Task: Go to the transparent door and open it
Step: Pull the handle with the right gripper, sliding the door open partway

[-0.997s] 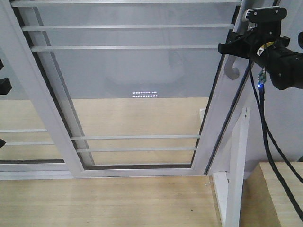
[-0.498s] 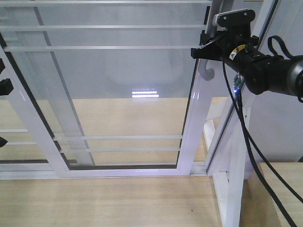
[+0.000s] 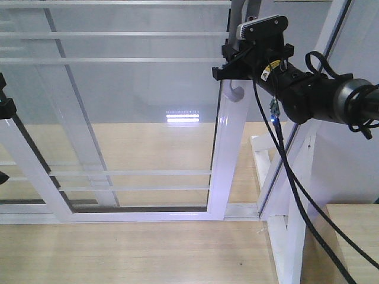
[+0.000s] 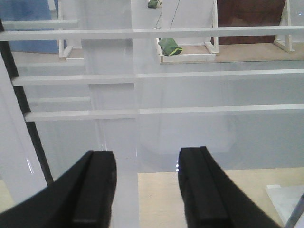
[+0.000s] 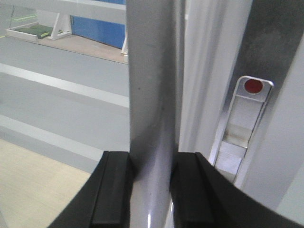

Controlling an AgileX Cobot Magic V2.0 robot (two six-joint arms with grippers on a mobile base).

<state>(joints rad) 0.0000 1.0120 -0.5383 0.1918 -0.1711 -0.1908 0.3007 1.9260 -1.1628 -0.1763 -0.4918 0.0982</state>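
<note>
The transparent door (image 3: 228,165) stands upright in the track (image 3: 243,210) along the far edge of the wooden floor (image 3: 148,254), its clear glass crossed by thin white bars (image 3: 118,59). Its handle-side stile stands apart from the slanting white jamb (image 3: 269,192) on the right, and bare floor shows through the gap between them. The curved silver-grey handle (image 3: 237,93) sits on that stile near the top of the front view, with its hooked lower end showing just below the right pincer (image 3: 230,70). That pincer is closed on the handle: in the right wrist view both black fingers (image 5: 111,190) press against the sides of the grey bar. Beside the bar a silver latch plate (image 5: 247,123) with a red dot lies on the frame. The left pincer (image 4: 147,190) is spread wide with nothing between its fingers, and it faces the glass and the white bars of the panel. Whether it touches the glass cannot be told.
</note>
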